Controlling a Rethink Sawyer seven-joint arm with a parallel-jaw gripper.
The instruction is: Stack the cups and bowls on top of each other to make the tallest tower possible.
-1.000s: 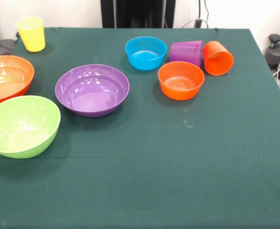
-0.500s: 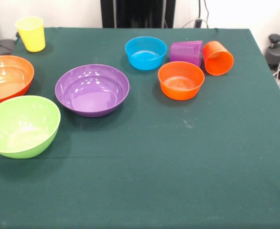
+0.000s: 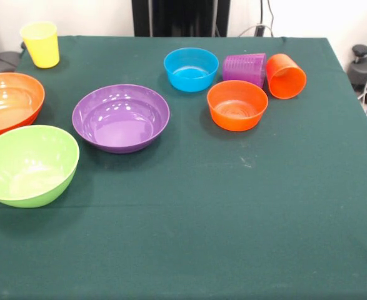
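While nothing is stacked yet, step: start | gripper: out of sight, can't tell its hold | next: probably lift small orange bowl into purple bowl

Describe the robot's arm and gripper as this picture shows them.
Neither the arm nor the gripper shows in the front view, so their colour, shape and cabling cannot be told. Only a black upright column stands behind the far edge of the green table, and it is cut off by the top of the picture. To its right, thin cables hang against the white wall.
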